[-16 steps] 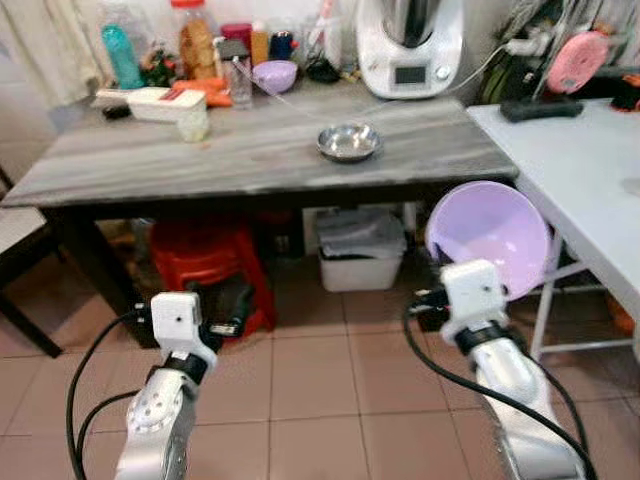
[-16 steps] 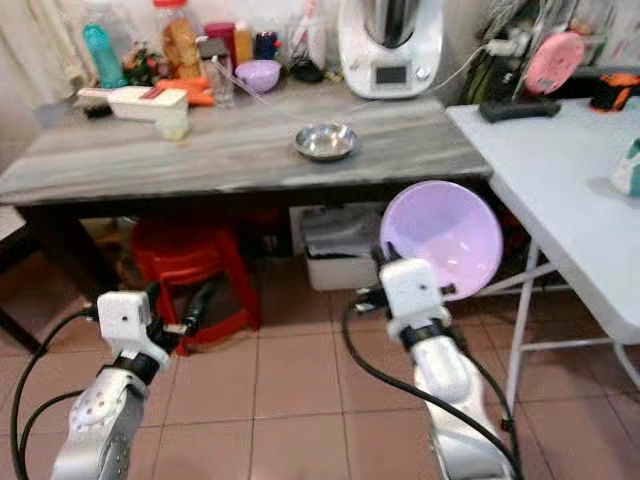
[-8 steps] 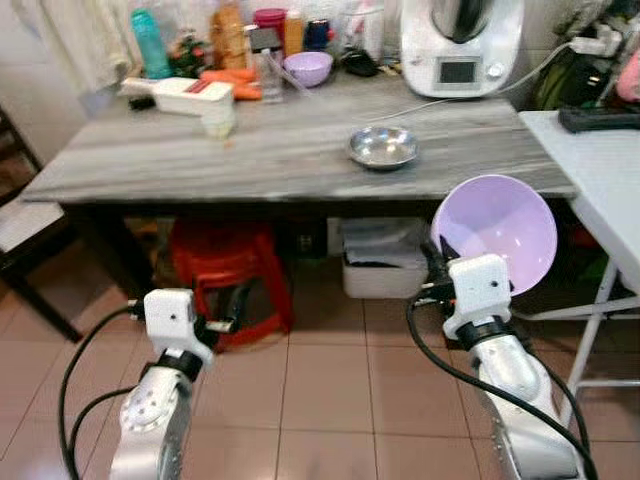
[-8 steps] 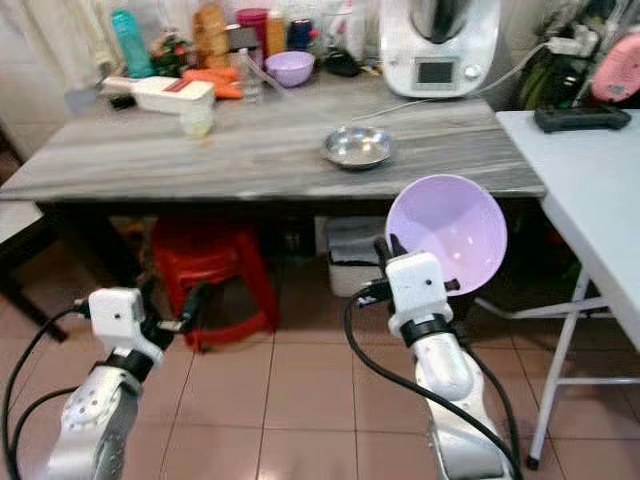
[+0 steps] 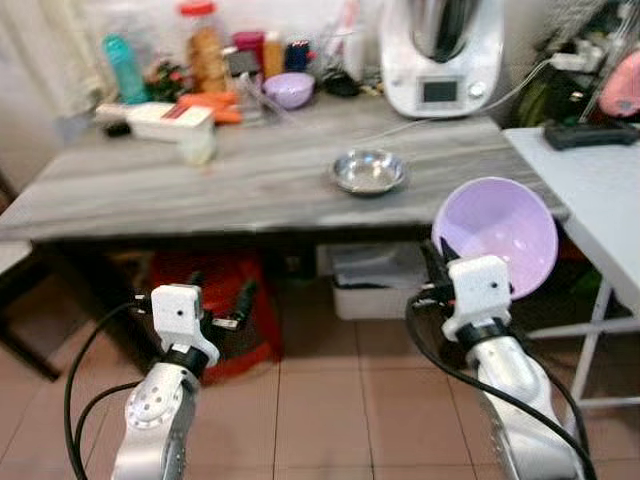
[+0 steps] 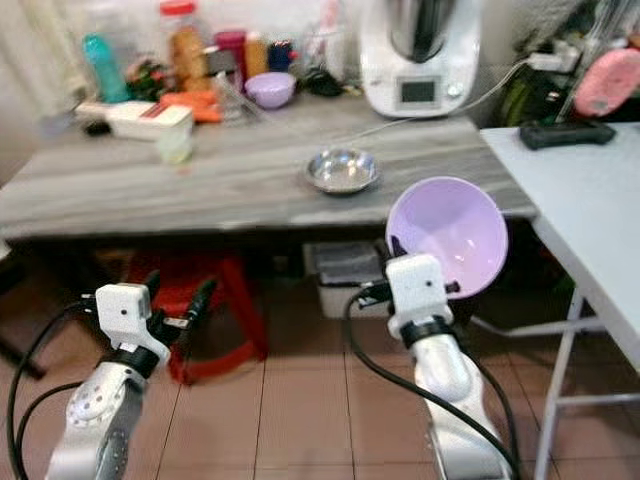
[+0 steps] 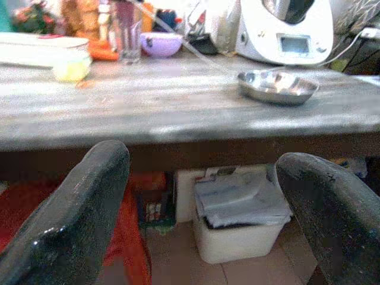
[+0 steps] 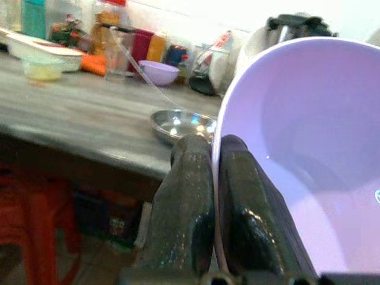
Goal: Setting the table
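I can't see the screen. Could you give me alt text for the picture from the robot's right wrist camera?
Two black fingers of the right gripper pinch the rim of a tilted lilac bowl, one finger on each side of it. Behind is a grey wooden table with a small steel dish, bottles and a white kitchen machine.

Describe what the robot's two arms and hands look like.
Both arms are silver with rounded joints, each topped by a white boxy wrist block. Black cables loop alongside them. The left hand and right hand each have two long, glossy black fingers.
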